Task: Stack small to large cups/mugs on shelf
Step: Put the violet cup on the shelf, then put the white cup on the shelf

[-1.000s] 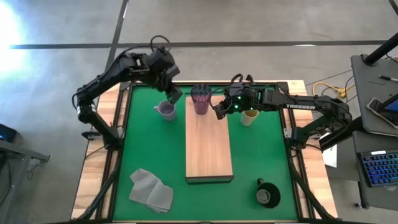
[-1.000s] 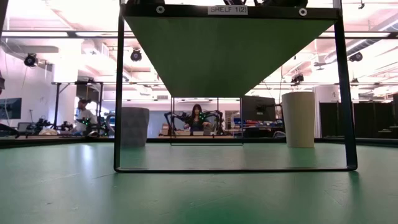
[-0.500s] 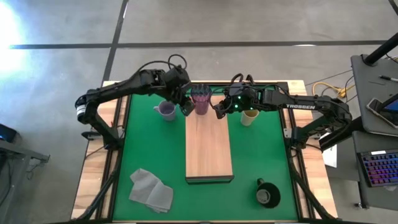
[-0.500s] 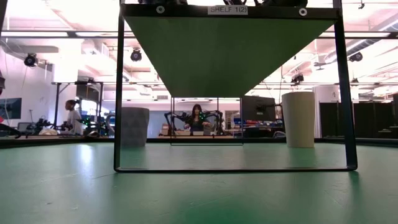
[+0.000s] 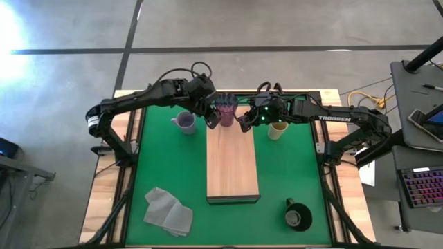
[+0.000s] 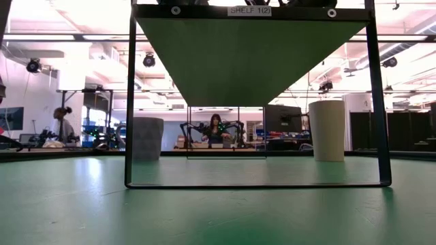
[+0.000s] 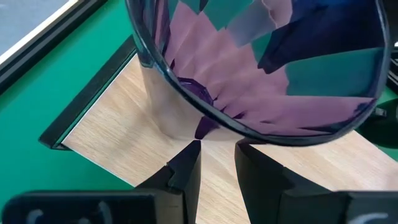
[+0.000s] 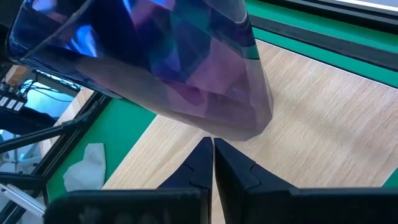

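The dark purple ribbed tumbler (image 5: 223, 109) stands upright on the far end of the light-wood shelf (image 5: 232, 162). My left gripper (image 5: 213, 120) is at the tumbler's left side, fingers a little apart (image 7: 217, 158), pointing at the tumbler's lower wall (image 7: 163, 106) under its rim. My right gripper (image 5: 243, 123) is at the tumbler's right side, fingers shut (image 8: 209, 152), their tips just short of the tumbler's foot (image 8: 249, 127). The lavender mug (image 5: 183, 122) stands on the mat left of the shelf, the cream-yellow cup (image 5: 277, 130) to its right, and the black mug (image 5: 298, 216) at the near right. My left gripper comes at the tumbler slanting down from the table's left; its fingertips (image 7: 194, 152) are right at the wall under the rim, and I cannot tell whether they touch it. My right gripper comes from the table's right, low; whether its shut tips touch the tumbler I cannot tell.
A crumpled grey cloth (image 5: 168, 211) lies on the green mat (image 5: 291, 173) at the near left. In the low view the shelf's dark frame (image 6: 129, 102) stands in front, with the lavender mug (image 6: 147, 138) and the cream-yellow cup (image 6: 327, 129) behind it.
My left gripper has gone from above the lavender mug toward the table's right, to the left side of the tumbler. The tumbler has stayed in place on the shelf.
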Robot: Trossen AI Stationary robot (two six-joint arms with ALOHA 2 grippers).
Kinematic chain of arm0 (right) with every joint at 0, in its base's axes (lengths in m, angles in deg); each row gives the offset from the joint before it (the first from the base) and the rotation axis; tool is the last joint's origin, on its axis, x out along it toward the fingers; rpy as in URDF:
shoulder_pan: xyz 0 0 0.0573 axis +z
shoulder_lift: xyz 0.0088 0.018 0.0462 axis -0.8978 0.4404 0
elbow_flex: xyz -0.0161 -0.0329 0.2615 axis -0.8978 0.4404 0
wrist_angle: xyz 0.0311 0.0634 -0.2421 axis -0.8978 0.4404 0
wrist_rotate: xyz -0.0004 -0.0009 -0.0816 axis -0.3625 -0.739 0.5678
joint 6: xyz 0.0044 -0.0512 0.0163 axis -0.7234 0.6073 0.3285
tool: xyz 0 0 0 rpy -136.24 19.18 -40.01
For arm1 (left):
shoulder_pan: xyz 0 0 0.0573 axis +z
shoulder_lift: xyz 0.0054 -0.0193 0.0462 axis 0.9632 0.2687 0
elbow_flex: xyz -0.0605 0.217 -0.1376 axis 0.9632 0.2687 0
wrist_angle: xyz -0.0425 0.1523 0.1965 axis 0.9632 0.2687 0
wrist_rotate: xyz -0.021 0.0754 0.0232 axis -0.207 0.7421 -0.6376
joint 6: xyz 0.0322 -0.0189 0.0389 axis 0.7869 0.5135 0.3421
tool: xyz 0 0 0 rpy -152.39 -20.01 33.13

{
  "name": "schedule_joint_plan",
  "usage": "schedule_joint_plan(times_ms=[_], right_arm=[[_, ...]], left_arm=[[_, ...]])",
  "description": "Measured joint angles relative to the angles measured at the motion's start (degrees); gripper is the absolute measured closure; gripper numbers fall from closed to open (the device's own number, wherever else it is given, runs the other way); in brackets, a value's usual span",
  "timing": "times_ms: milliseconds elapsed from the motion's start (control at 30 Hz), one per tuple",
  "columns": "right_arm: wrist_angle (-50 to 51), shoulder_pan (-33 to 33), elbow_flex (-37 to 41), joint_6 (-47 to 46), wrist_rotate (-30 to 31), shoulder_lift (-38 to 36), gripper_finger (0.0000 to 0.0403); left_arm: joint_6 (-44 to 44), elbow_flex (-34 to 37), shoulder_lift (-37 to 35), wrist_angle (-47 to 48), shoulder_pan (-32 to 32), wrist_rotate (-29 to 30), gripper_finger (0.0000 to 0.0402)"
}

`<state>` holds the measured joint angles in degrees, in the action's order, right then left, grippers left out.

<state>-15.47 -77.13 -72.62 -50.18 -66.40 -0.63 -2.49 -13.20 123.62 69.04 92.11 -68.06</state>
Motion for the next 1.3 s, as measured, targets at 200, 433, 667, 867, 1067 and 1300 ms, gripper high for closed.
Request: schedule_joint_plan(times_ms=[200, 433, 667, 867, 1067, 1300], right_arm=[[1.26, 0.0, 0.02, 0.46, -0.03, -0.32, 0.0394], [3.49, 0.24, 0.04, 1.85, -0.04, -2.61, 0.0394], [3.87, 0.84, 0.17, 1.97, -0.02, -5.23, 0.0394], [11.56, 3.76, 0.17, 4.01, -0.48, -7.97, 0.0394], [31.11, 6.41, 0.11, 2.54, 6.91, -14.32, 0.0394], [33.73, 6.6, 0.15, 0.34, 10.12, -20.73, 0.0394]], left_arm=[[0.02, 0.0, -0.62, 1.35, 0.78, -0.06, 0.0317], [1.47, 0.0, -4.59, 12.3, -0.62, -0.43, 0.0317], [-1.41, 0.95, -10.8, 15.6, -1.76, 0.42, 0.0317], [-3.13, 4.7, -15.35, 15.32, -1.84, 1.53, 0.0317], [-6.26, 11.96, -18.74, 14.62, -2.11, 1.49, 0.0317], [-7.64, 18.2, -20.19, 6.44, -3.41, -0.35, 0.0317]])
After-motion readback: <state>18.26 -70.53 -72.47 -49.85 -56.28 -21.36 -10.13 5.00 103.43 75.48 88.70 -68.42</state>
